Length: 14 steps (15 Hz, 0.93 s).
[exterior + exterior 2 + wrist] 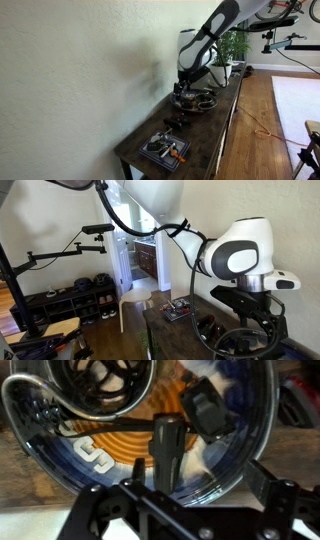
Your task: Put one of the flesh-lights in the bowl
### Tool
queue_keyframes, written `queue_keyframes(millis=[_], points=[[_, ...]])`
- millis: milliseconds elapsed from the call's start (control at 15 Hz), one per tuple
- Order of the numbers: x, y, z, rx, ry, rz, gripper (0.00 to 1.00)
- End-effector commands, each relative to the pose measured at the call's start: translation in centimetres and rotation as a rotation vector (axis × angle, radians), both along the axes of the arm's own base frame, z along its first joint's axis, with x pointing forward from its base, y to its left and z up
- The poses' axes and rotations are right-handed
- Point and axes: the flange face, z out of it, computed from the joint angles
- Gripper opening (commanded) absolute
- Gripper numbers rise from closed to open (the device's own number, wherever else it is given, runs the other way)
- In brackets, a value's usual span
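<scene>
The flashlight point(168, 452) sits inside the bowl point(262, 430), on the orange and blue pattern of its floor, near the middle in the wrist view. Its long axis runs straight up and down that picture, crosswise to the line between my fingers. The end toward the top looks a little thicker, so I take that for the head, pointing away from the wrist toward the far rim. It seems to lie flat, not stand on end, though the angle leaves me unsure.

Just beside it, up and to one side, is a second black stub point(208, 408), tilted. It looks like another of the same kind, also within the bowl. At the far rim a dark wire coil point(100, 385) shows; I cannot tell what it is.

The gripper point(180, 493) hangs over the bowl with its jaws wide apart, one finger close beside the flashlight, the other well out from it, and neither touching it.

So I judge the placing done: a flashlight is in the bowl and nothing grips it. What is left is only to lift clear without knocking the rim.

In an exterior view the gripper point(190, 88) is low over the bowl point(197, 101) on the long dark table point(225, 105), well apart from the tray point(163, 149) at the near end.
</scene>
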Motion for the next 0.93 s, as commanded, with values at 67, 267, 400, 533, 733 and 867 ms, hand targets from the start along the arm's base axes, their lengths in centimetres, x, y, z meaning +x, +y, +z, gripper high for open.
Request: queue_keyframes(millis=[67, 267, 400, 533, 733, 867], points=[[-4.0, 4.0, 4.4, 0.037, 0.052, 0.026, 1.0], [-5.1, 6.4, 6.0, 0.052, 0.057, 0.049, 1.0], [-5.8, 7.7, 6.7, 0.064, 0.051, 0.063, 1.0], [-4.0, 7.2, 5.8, 0.061, 0.04, 0.072, 1.0], [-4.0, 7.5, 5.8, 0.063, 0.039, 0.077, 1.0], [-4.0, 7.3, 5.6, 0.063, 0.042, 0.074, 1.0]])
